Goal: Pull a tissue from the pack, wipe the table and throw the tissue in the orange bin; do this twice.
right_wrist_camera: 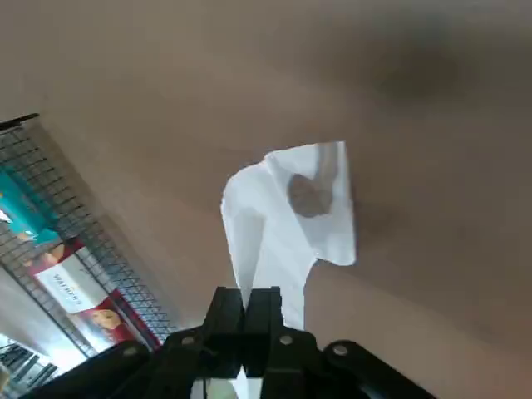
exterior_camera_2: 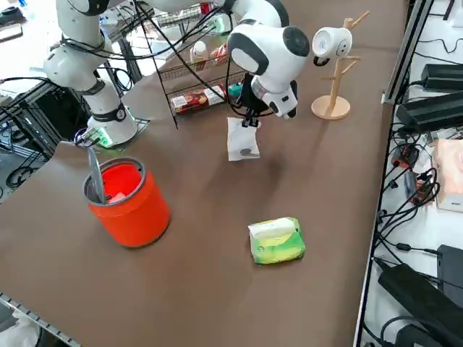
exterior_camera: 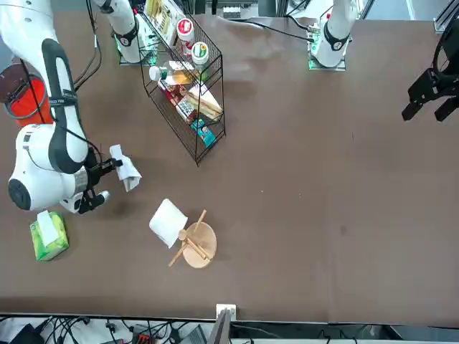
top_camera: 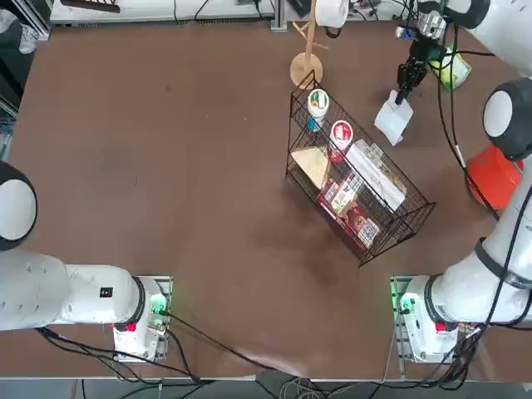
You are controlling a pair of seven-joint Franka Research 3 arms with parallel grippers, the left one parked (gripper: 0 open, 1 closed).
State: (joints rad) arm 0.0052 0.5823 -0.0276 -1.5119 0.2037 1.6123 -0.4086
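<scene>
Where the overhead view shows the far right corner of the dark brown tabletop (top_camera: 166, 183), the right gripper (top_camera: 402, 96) sits in the upper right of the frame with its jaws pressed together on the top edge of a white tissue (top_camera: 393, 119), which hangs below and slightly left of them. The light green pack (top_camera: 453, 71) lies just right of the gripper, partly hidden by the arm, and the orange bin (top_camera: 492, 176) stands at the right edge, lower down. A black wire basket (top_camera: 359, 184) of packets runs diagonally through the centre right, with a wooden stand (top_camera: 306, 66) above it.

From the front view, the gripper (exterior_camera: 107, 168) is at the left, the tissue (exterior_camera: 126, 171) dangling right of the jaws. The pack (exterior_camera: 49, 236) rests at lower left, well apart from the tissue, and the bin (exterior_camera: 25, 97) sits at upper left behind the arm. The basket (exterior_camera: 188, 86) occupies the upper centre-left, the stand (exterior_camera: 195, 244) the lower centre.

In the right side view, the gripper (exterior_camera_2: 249, 117) is at upper centre, the tissue (exterior_camera_2: 241, 139) hanging straight down from it; whether it touches the tabletop I cannot tell. The pack (exterior_camera_2: 276, 241) lies at lower centre, the bin (exterior_camera_2: 130, 202) at lower left. Cables and dark boxes lie beyond the tabletop's edge at right.

Seen from the wrist, the closed jaws (right_wrist_camera: 244, 314) pinch the tissue (right_wrist_camera: 291, 220), which spreads away from them above the brown surface.
</scene>
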